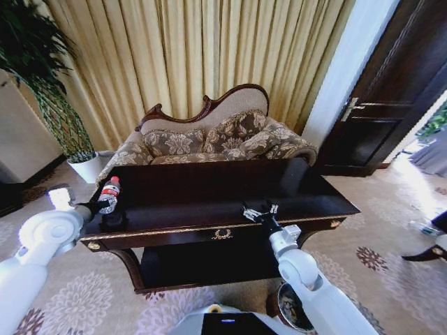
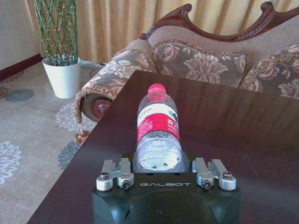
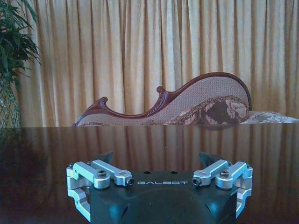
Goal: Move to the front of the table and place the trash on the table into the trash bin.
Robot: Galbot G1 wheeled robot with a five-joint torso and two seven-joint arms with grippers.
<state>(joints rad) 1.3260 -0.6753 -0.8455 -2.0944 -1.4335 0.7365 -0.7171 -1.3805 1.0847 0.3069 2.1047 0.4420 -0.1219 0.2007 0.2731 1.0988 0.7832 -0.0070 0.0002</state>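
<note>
Now you are at the front of the table point(image 1: 209, 202), but the bottle point(image 2: 158, 133) is not in the trash bin point(image 1: 293, 310) yet. Your left gripper point(image 2: 161, 168), by the table's left edge, hugs the bottle between its fingers. Your right gripper point(image 3: 159, 161) rests spread wide and empty near the front edge.

Bottle point(image 1: 110, 190): on its side, table's point(image 1: 209, 195) left front corner, at the left gripper point(image 1: 105, 206)
Right gripper point(image 1: 260, 211): table's front edge
Bin point(image 1: 293, 307): floor, below
</note>
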